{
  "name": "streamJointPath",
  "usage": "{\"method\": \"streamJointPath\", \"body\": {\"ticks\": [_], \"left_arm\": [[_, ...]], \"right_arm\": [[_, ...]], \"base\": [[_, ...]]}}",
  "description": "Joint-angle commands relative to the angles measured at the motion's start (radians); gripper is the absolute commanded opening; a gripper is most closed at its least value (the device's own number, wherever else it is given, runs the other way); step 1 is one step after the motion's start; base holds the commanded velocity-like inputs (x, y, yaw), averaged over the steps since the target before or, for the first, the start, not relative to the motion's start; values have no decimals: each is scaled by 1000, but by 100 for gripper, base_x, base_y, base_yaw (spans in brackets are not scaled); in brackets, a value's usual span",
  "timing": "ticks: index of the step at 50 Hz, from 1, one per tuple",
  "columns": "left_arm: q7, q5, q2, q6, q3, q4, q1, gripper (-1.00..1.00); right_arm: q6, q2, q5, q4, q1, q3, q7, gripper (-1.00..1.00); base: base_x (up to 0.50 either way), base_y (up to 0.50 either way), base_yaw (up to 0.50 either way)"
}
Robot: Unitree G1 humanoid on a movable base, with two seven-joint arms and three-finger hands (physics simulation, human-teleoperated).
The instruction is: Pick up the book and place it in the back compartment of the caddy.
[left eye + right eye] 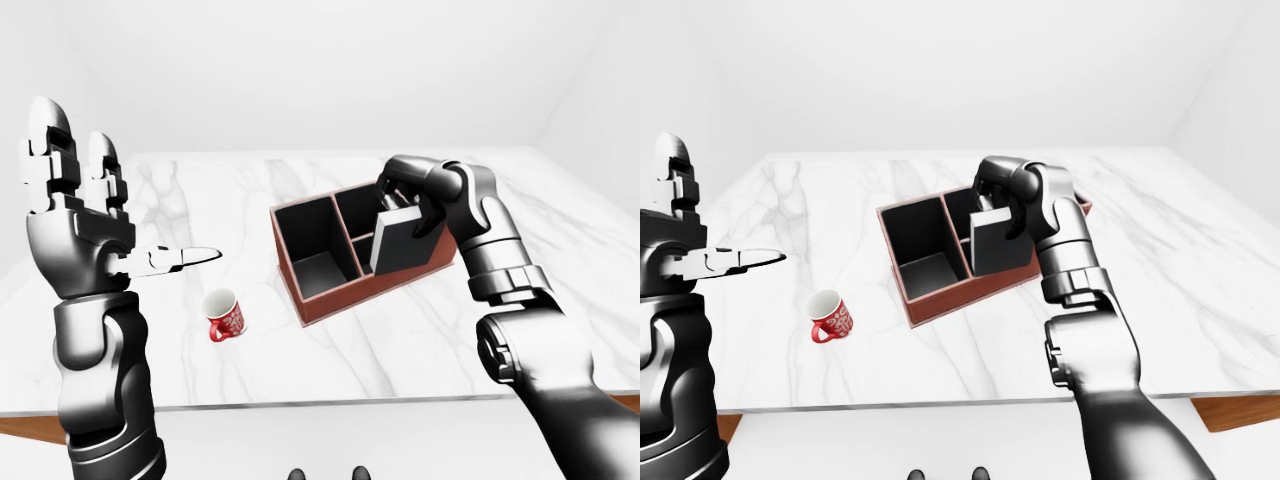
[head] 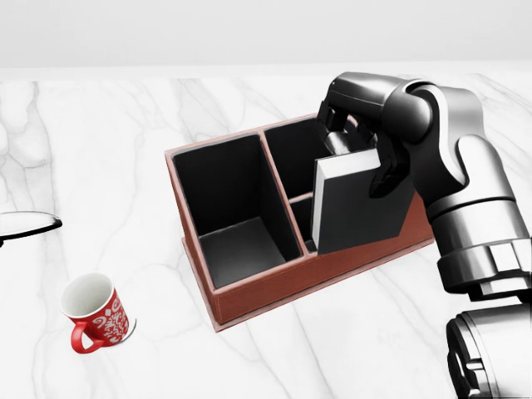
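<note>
Book (image 2: pixel 359 208) placement is the step in hand, and a sweep across the views shows how far it has got. At the far left of the left-eye view the left hand (image 1: pixel 75 215) is raised beside the robot's shoulder, its fingers spread and straight, holding nothing and well apart from everything on the marble table (image 2: pixel 100 150). Below and to the right of it a red mug (image 2: pixel 96 322) with a white pattern stands upright, clear of the work. Next comes the caddy (image 2: pixel 249 295), a red-brown box with black lining: one long compartment on its left in the head view, and two smaller ones on its right, one toward the top of the view and one toward the bottom. The book, dark-covered with a white page edge, hangs upright over the right part of the caddy, about at the divider between the two small cells; whether its lower edge has entered either cell cannot be told. The right hand (image 2: pixel 362 137) pinches it from above, fingers closed on its top edge.

The next move likely calls for carrying the book toward the top of the head view until it stands squarely over the upper small compartment, then lowering and releasing.
</note>
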Motion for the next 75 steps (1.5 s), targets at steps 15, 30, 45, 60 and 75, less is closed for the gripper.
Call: {"method": "streamJointPath", "body": {"ticks": [15,30,45,60,75], "left_arm": [[0,-4,1,0,3,-3,1,100],[-1,-4,1,0,2,-3,1,100],[0,-3,-1,0,-1,-5,3,100],[-2,-1,-1,0,-2,-1,2,100],[-3,-1,-2,0,-2,-4,3,100]], "right_arm": [[-44,0,11,317,-173,14,-75,-100],[-44,5,4,431,-239,23,-148,-100],[-44,4,-3,495,-281,24,-198,-100],[-44,13,-14,541,-291,26,-263,-100],[-44,10,-36,566,-279,26,-314,-100]], "base": [[0,0,0],[0,0,0],[0,0,0],[0,0,0],[0,0,0]]}}
